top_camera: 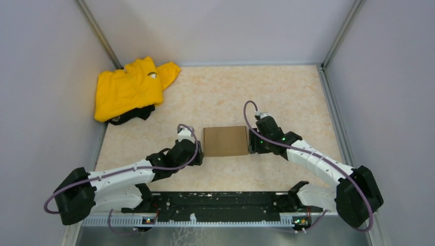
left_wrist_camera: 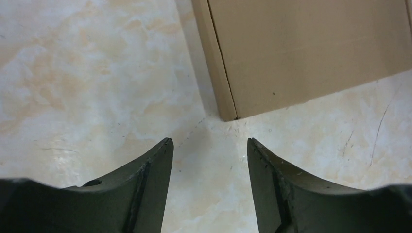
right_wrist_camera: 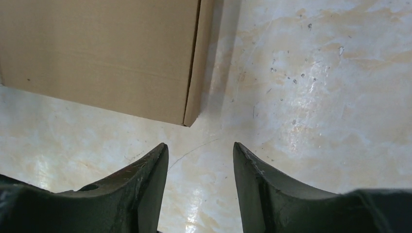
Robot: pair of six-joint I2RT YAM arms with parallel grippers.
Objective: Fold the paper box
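Note:
The paper box (top_camera: 225, 141) lies closed and flat-topped on the marbled table, a plain brown cardboard rectangle between the two arms. My left gripper (top_camera: 197, 149) sits just off its left side, open with nothing between its fingers; in the left wrist view the paper box (left_wrist_camera: 311, 53) shows its near corner a little ahead of the left gripper (left_wrist_camera: 209, 141). My right gripper (top_camera: 251, 143) sits at the box's right side, also open and empty; in the right wrist view the paper box (right_wrist_camera: 102, 53) lies ahead and left of the right gripper (right_wrist_camera: 200, 144).
A yellow cloth garment (top_camera: 131, 87) is heaped at the table's far left corner over something dark. Grey walls enclose the table on the left, back and right. The arms' black base rail (top_camera: 220, 205) runs along the near edge.

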